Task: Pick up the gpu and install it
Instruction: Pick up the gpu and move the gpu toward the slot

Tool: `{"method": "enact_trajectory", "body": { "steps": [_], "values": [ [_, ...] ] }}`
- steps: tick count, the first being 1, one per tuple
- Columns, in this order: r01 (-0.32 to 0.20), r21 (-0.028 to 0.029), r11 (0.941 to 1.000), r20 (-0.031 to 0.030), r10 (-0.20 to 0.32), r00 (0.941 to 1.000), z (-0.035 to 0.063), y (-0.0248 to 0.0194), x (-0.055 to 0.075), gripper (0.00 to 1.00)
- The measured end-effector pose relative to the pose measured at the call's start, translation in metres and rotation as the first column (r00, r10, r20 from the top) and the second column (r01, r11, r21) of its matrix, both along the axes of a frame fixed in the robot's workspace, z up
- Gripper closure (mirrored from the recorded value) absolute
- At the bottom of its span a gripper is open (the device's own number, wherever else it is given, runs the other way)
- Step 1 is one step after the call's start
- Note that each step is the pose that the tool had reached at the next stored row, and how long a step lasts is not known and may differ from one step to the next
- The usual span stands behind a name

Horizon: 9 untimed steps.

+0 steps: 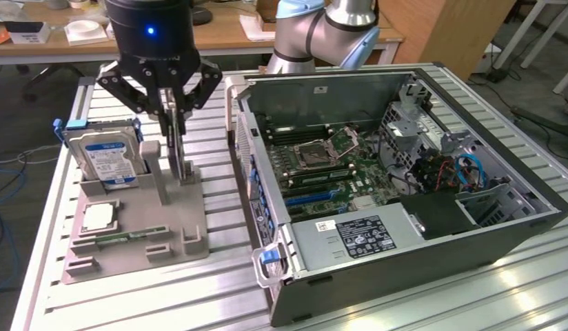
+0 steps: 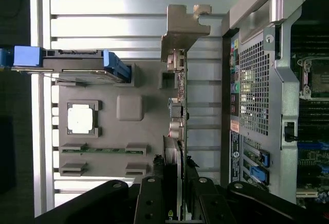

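Observation:
The gpu (image 1: pixel 178 148) is a thin dark card held on edge above the grey holder tray (image 1: pixel 178 231). My gripper (image 1: pixel 171 114) hangs straight above it, and its black fingers meet on the card's top edge. In the wrist view the gpu (image 2: pixel 178 100) runs edge-on away from the gripper (image 2: pixel 177 168), with its silvery bracket at the far end. The fingers (image 2: pixel 157 175) press against both faces of the card. The card's lower edge looks clear of the holder.
The open computer case (image 1: pixel 394 158) lies at the exterior view's right with its motherboard and blue slots (image 1: pixel 311 196) exposed. On the tray stand a hard drive (image 1: pixel 105 155), a processor (image 1: pixel 98 215) and a green memory stick (image 1: pixel 118 238). The case wall (image 2: pixel 257 80) is close beside the card.

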State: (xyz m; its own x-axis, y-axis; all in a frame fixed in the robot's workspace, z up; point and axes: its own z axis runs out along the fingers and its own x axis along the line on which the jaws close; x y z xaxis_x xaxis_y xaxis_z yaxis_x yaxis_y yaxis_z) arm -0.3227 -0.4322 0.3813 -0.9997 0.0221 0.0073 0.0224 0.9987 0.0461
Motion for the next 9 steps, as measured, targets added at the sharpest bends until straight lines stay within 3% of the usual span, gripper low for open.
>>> {"method": "enact_trajectory", "body": {
  "steps": [9],
  "values": [
    [0.000,0.0000,1.0000,0.0000,0.000,1.0000,0.0141,0.0000,0.000,0.73]
  ]
}}
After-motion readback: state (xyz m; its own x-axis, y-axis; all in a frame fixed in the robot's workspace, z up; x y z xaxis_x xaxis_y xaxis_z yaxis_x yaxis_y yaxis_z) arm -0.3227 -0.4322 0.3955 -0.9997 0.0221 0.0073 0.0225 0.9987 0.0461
